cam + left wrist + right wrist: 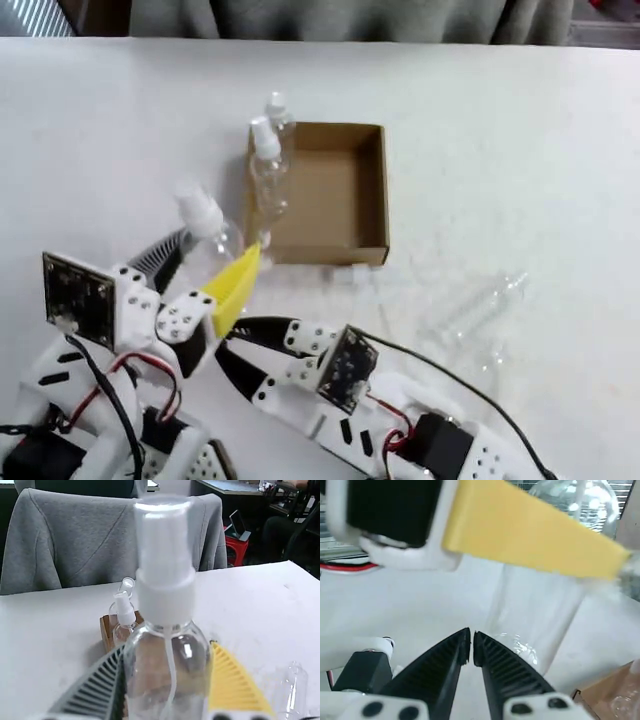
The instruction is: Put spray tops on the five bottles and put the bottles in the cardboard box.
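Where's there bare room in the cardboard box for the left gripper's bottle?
The floor of the cardboard box is bare from its middle to the right wall. Two capped bottles stand against its left wall; outside the near left corner, the left gripper with its bottle and the right gripper crowd the table.

In the high view, the yellow finger [236, 288] of the left gripper [210, 252] hides the bottle [205, 220] below its shoulder. The left arm [90, 400] and right arm [400, 420] run off the frame's bottom edge, and the loose bottles [480, 310] at centre right are too faint on the table [500, 150] for me to count. From the left wrist, the held bottle's cap [162, 535] is blurred, its base is cut off, and it covers most of the box [106, 630]; from the right wrist, I see just a corner of that box [605, 700].
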{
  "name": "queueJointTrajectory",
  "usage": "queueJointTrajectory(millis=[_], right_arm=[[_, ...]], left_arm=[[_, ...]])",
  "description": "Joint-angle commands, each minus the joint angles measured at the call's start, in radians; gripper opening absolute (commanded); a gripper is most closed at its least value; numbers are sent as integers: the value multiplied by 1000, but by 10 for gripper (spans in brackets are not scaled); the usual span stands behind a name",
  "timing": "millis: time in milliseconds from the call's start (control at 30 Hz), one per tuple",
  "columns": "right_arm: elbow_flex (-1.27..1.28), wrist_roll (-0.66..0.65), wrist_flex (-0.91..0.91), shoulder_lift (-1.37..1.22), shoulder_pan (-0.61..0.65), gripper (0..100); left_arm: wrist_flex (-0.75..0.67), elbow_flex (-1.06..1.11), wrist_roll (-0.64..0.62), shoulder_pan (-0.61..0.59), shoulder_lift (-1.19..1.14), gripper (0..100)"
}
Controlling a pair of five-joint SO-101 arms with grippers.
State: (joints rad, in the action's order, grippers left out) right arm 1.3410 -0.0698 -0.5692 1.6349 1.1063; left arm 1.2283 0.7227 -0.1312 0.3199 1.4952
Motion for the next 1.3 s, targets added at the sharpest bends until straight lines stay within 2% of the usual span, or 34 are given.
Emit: queueJointTrajectory(millis=[0, 133, 367, 533, 1033, 1167, 1267], right_arm=[[-11, 8, 24, 2, -35, 15], [2, 8, 51, 2, -39, 15], [110, 8, 237, 2, -70, 15], [118, 8, 274, 4, -102, 15], [130, 8, 255, 12, -140, 15], [141, 0, 170, 12, -140, 15], [141, -2, 51, 12, -143, 15]], left_arm=[[34, -75, 8, 15, -12, 20], [48, -101, 6, 15, -12, 20], [109, -110, 12, 88, -12, 20], [118, -110, 12, 93, -12, 20], [118, -103, 14, 88, -12, 20], [97, -80, 14, 87, -12, 20], [11, -9, 14, 85, -13, 20]])
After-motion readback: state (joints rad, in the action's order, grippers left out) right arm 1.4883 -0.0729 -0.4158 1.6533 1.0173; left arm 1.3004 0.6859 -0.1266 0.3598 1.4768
